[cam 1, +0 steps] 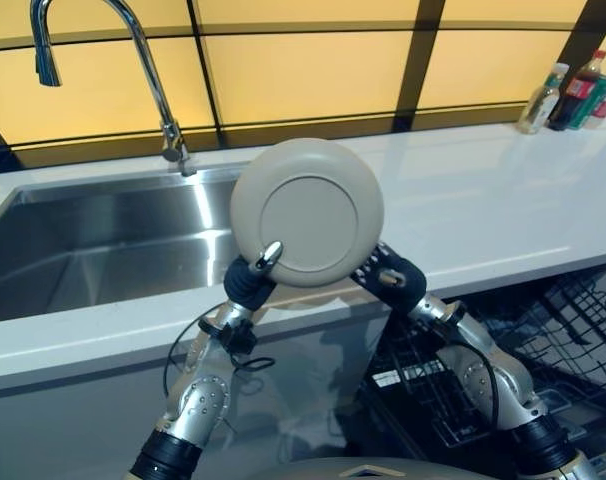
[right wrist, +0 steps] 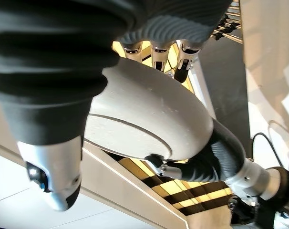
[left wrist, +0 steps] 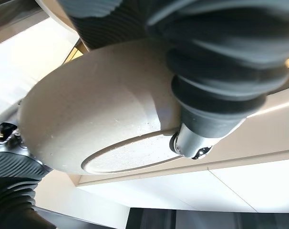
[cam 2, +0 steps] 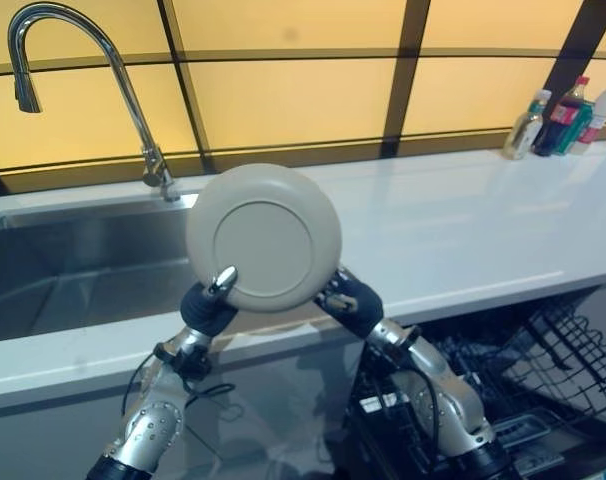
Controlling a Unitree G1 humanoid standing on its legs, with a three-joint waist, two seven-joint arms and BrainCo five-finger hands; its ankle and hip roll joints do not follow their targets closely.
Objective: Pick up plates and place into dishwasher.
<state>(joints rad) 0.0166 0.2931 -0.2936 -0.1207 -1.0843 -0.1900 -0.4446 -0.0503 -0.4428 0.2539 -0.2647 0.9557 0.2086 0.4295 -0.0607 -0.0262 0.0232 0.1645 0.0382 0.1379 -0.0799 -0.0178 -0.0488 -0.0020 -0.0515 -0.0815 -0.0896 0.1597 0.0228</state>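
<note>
A round beige plate (cam 1: 308,212) stands on edge above the counter's front edge, its underside toward me, held by my left hand alone. My left hand (cam 1: 251,280) grips its lower left rim, the thumb (cam 1: 268,255) pressed on the underside and the fingers hidden behind. At the plate's lower right rim is my right hand (cam 1: 391,275). In the right wrist view its fingers (right wrist: 154,55) are spread open by the plate's rim, and its thumb (right wrist: 54,176) is on the near side. The left wrist view shows the plate (left wrist: 87,129) close against that hand's thumb (left wrist: 192,140).
A steel sink (cam 1: 83,250) with a tall faucet (cam 1: 143,60) lies at the left. The white counter (cam 1: 503,200) runs to the right, with several bottles (cam 1: 573,95) at its far end. An open dishwasher's black wire rack (cam 1: 563,330) sits below at the lower right.
</note>
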